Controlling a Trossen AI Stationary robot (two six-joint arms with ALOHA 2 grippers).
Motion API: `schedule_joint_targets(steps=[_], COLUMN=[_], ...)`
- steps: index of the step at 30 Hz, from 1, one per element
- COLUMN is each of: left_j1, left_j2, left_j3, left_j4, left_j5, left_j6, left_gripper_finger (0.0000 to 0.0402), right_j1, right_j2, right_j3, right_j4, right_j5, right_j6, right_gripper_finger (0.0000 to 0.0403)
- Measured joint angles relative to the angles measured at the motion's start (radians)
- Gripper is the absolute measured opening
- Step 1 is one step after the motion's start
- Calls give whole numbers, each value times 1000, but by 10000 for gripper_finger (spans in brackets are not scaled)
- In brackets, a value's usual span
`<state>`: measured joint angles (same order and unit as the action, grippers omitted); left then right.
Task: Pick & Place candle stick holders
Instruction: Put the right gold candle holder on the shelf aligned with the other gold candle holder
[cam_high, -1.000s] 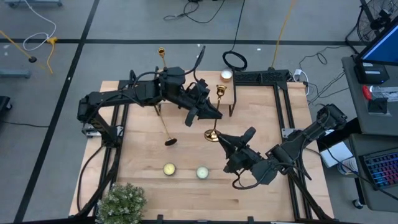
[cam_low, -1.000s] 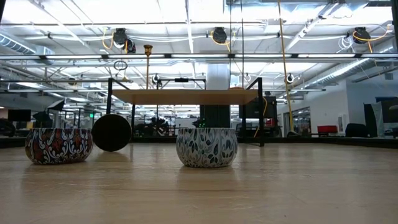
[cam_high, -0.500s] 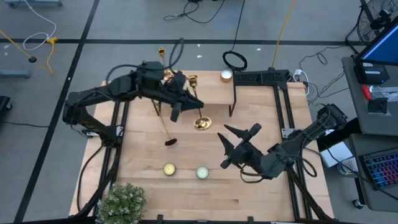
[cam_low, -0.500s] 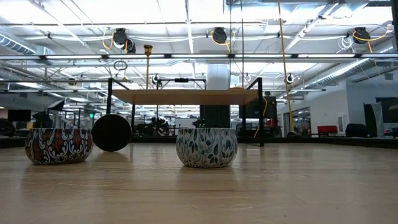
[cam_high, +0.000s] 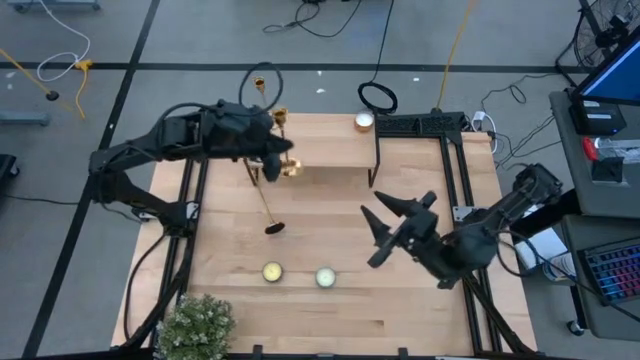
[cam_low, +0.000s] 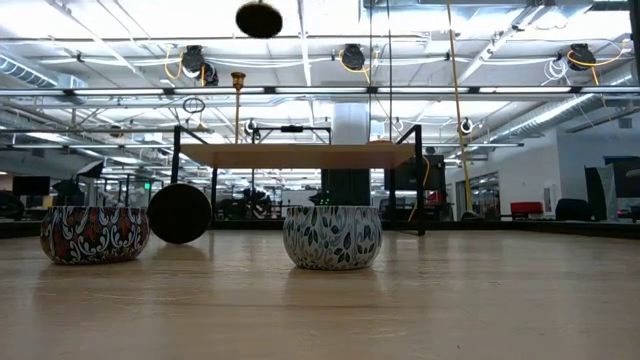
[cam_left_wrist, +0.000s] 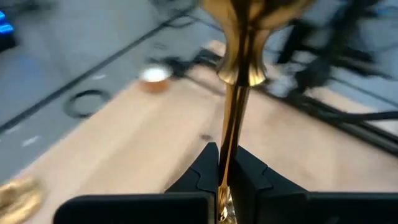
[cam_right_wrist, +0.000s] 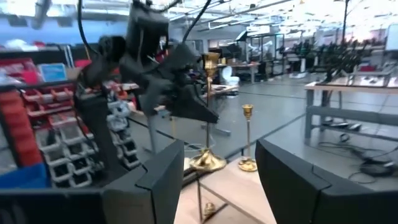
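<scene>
My left gripper (cam_high: 268, 160) (cam_left_wrist: 224, 163) is shut on a gold candle stick holder (cam_high: 288, 166), held high over the left end of the raised wooden shelf (cam_high: 330, 150). The holder slants, and the dark underside of its base (cam_low: 258, 18) faces the near edge. A second holder (cam_low: 238, 100) (cam_right_wrist: 247, 137) stands upright on the shelf's far left. A third has its dark round base (cam_high: 274, 228) (cam_low: 180, 213) on the table and its stem running toward the shelf. My right gripper (cam_high: 380, 238) (cam_right_wrist: 219, 149) hangs open over the table's right middle, holding nothing. My left gripper pinches the holder's thin stem (cam_left_wrist: 226, 146) between its two fingertips, short of the knob under the flared cup (cam_left_wrist: 245, 37). The fingers lie across the stem. The holder is lifted clear of table and shelf, tilted with its cup end (cam_high: 280, 119) toward the far edge.
Two small candles in patterned tins (cam_high: 272, 271) (cam_high: 325, 277) sit near the table's front middle, and both show in the low view. A leafy plant (cam_high: 195, 325) stands at the near left corner. A white candle (cam_high: 363, 121) sits at the shelf's far right.
My right gripper has opened, rolled and drawn back up and toward the right, away from the holder's base. My left gripper has carried the holder toward the far left and tipped it nearer to upright. Its base now shows at the top of the low view.
</scene>
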<state>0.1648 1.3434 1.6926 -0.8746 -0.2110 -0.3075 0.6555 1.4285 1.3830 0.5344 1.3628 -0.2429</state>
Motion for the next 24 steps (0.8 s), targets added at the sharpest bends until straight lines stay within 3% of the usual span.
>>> schedule_joint_targets(steps=[6, 13, 15, 20, 24], left_j1=[17, -9, -28, -7, 110], left_j2=[-98, -321, -380, -449, -424], left_j3=[-93, -401, -502, -653, -668], left_j4=[-48, -22, 41, 313, 417], left_j5=[-147, -439, -480, -446, -256], left_j6=[-82, -341, -351, -164, -5], left_gripper_finger=[16, 16, 16, 16, 16], right_j1=[47, 41, 29, -8, -51], right_j2=[-26, -28, -28, -27, -28], right_j3=[0, 0, 0, 0, 0], right_j4=[-4, -15, -27, -36, -38], right_j5=[1, 34, 56, 58, 50], right_j6=[-20, -43, -56, -90, -35], right_gripper_finger=[195, 198, 198, 199, 199])
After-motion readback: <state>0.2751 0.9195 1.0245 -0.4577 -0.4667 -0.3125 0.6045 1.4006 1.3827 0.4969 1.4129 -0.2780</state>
